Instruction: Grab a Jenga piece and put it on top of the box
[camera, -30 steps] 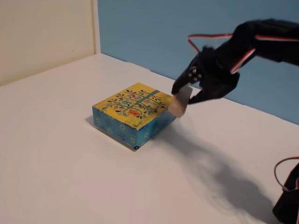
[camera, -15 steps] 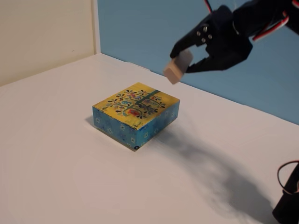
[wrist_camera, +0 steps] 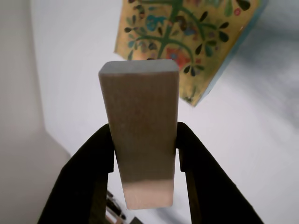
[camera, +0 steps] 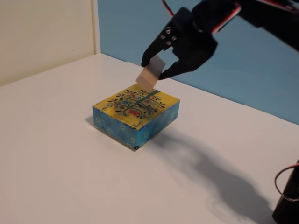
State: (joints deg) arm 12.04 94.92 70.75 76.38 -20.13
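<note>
The box (camera: 135,110), yellow-topped with a floral tree and blue patterned sides, rests on the white table in the fixed view. Above its far edge my black gripper (camera: 156,66) hangs shut on the Jenga piece (camera: 150,75), a pale tan wooden block pointing down and clear of the box top. In the wrist view the Jenga piece (wrist_camera: 141,135) stands clamped between the two black fingers (wrist_camera: 88,172), with the box's yellow top (wrist_camera: 187,32) beyond it at the upper right.
A white table (camera: 56,154) spreads around the box. A cream wall (camera: 46,32) stands at the left and a blue wall (camera: 126,28) behind. Part of the arm's base with red wire (camera: 287,196) sits at the lower right corner.
The gripper carried the block up from the table beside the box's right side, then leftward. It now hovers over the box's far edge.
</note>
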